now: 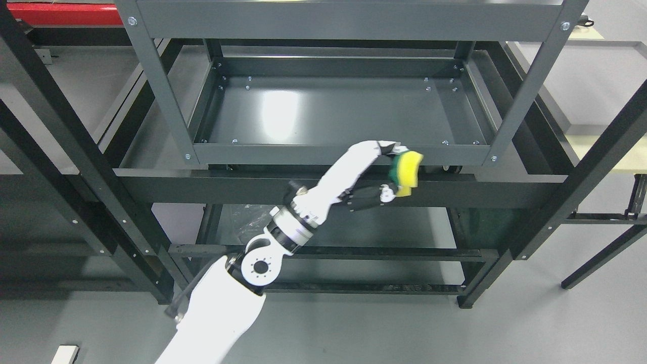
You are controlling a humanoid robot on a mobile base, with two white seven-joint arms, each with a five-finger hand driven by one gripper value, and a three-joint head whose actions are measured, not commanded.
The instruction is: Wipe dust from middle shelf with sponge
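- The left hand (389, 172), a white-shelled hand with dark fingers on the arm that rises from the lower left, is closed around a yellow sponge with a green scouring layer (408, 172); the upper fingers curl over the top of the block and a dark digit presses it from below.
- The sponge sits in front of the shelving unit, at the level of the front lip of the dark grey metal shelf tray (328, 114) and toward the tray's right half. It appears to be outside the tray, not yet lying on its floor.
- The tray looks bare and glossy, with a bright reflection on its left half and small bolts round its edge. Any dust on it is too fine to make out.
- Handling, as a judgement: the sponge should be very light and soft, so it will squash under finger pressure and spring back. A firm grip across its short sides, as here, seems right; a loose hold could let it twist or roll out when dragged over the metal.
- The green side is likely the rougher one. It faces the hand, so the yellow foam would probably meet the shelf.
- Next the hand probably needs to clear the raised front lip, then lower until the foam lies flat on the tray floor.
- The right hand is not visible.
- A black steel frame (81, 167) stands around the grey unit, its crossbeam running just under the hand.
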